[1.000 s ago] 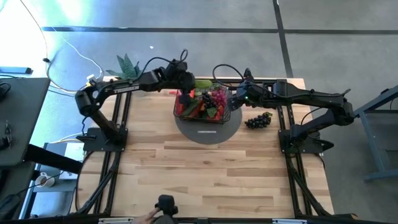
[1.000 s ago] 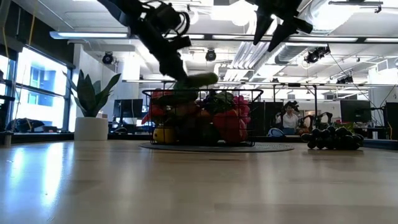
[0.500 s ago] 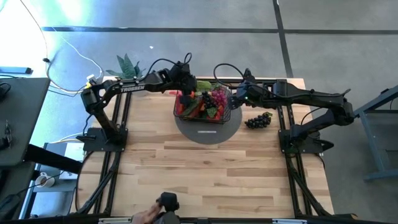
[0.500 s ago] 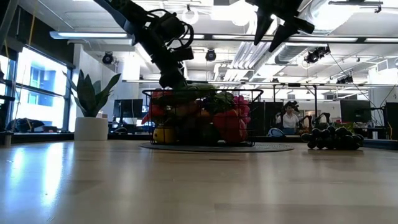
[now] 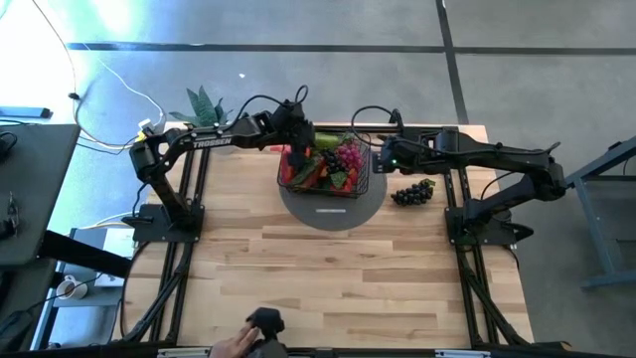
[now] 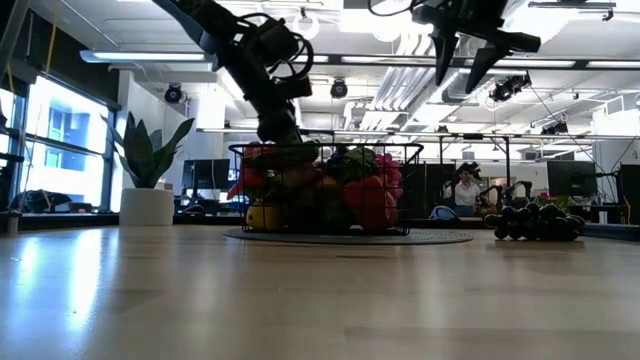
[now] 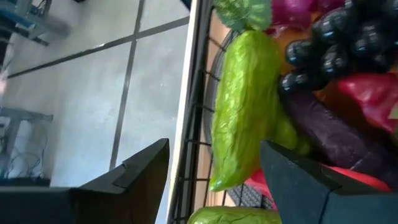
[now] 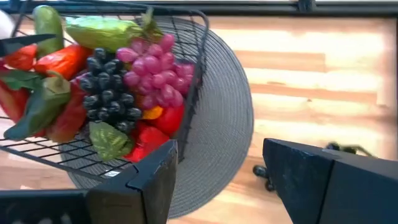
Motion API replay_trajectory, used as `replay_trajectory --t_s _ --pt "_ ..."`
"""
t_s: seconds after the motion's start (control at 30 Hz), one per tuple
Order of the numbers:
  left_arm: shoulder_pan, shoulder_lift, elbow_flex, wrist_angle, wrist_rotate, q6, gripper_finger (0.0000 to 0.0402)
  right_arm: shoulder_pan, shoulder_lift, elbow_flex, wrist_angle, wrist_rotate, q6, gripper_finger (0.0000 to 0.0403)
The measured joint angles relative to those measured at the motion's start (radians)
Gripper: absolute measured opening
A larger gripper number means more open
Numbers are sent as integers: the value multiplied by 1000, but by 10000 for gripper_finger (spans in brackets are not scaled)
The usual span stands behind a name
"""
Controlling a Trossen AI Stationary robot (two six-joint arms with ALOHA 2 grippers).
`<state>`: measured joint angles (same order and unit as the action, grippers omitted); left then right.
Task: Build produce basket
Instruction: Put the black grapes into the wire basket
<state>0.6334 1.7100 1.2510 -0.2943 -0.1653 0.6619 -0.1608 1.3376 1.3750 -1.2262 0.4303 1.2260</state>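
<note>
**Left end effector open over a full basket**

The left end effector (image 5: 301,142) sits low at the far left corner of the basket (image 5: 360,182), its two dark fingers (image 7: 134,174) spread apart with nothing clamped between them. Straight ahead of it, between the finger lines, a light green cucumber (image 7: 244,109) lies along the basket's wire rim, free of both fingers. Just past the cucumber are dark grapes (image 7: 333,46) and a purple piece beside red ones.

The basket stands on a grey round mat (image 5: 328,212) on the wooden desk (image 5: 328,278), heaped with produce: pink grapes (image 8: 152,78), a dark bunch (image 8: 106,93), red peppers (image 8: 62,59) and green leaves.

The right end effector (image 5: 380,159) hangs just off the basket's right side, above the rim level, fingers (image 8: 149,180) apart and empty. Below and beside it, another bunch of dark grapes (image 5: 411,192) lies on the desk, well outside the basket.

A potted plant (image 6: 148,175) stands behind the left arm at the desk's far edge. A hand (image 5: 231,346) shows at the near edge
</note>
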Motion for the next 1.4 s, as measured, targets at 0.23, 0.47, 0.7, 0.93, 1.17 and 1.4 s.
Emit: replay_trajectory --t_s 0.23,0.47,0.7,0.93,1.17,1.4 --pt "1 -26 0 -1 -9 -58 240 0 4 0 -92 -59 111 220" --pt "-1 -81 0 6 -8 -58 241 0 1 -65 -160 -148 93 220" --pt "-1 -127 1 12 -2 -57 241 -9 2 -173 -158 -273 -195 220" --pt "-1 -130 1 9 2 -73 241 -39 2 -226 -162 -331 -403 229" --pt "-9 -135 1 -8 -3 -107 241 -96 2 -334 -122 -333 -770 272" --pt "-29 -188 1 -32 -3 -250 241 -103 2 -489 61 -300 -1148 282"
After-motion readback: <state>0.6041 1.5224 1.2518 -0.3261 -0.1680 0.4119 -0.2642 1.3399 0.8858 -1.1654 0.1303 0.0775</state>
